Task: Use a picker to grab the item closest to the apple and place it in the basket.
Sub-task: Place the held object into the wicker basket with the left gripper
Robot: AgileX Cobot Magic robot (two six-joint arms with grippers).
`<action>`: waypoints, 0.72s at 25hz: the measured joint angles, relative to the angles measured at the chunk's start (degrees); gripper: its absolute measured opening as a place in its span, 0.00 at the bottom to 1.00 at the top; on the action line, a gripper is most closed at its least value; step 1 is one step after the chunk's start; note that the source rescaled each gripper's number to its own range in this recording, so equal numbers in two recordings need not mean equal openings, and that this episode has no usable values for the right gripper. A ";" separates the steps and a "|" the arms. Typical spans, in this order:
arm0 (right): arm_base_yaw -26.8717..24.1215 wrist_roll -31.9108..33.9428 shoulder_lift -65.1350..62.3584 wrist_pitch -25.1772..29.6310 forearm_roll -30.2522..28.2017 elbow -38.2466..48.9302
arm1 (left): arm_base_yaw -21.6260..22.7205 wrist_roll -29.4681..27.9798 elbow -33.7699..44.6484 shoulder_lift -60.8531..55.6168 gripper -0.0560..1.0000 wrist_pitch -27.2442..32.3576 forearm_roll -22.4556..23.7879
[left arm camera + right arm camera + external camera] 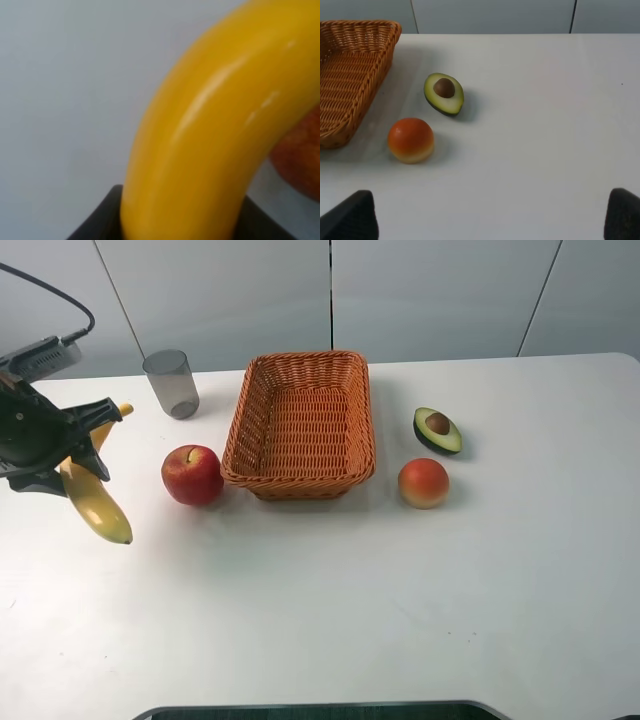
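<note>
No legible txt, labels or nos. on any obj.

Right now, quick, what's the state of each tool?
Left tool: closed on the banana.
Right tool: open, holding nothing.

The banana (200,125) gleams, smooth glossy yellow skin with bright highlights running along it, and the apple (192,475) shines waxy red too. The basket (300,483) is rough woven wicker, the cup (171,383) translucent grey plastic, the table (400,590) plain smooth matt white.
</note>
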 joint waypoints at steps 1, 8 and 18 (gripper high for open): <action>0.00 0.00 0.00 0.00 0.00 0.00 | 0.00 2.06 0.00 -1.20 0.06 0.00 -1.10; 0.00 0.00 0.00 0.00 0.00 0.00 | 0.00 18.78 0.00 -7.18 0.06 0.00 -16.18; 0.00 0.00 0.00 0.00 0.00 0.00 | -7.65 24.83 -0.16 -7.43 0.06 -6.90 -21.28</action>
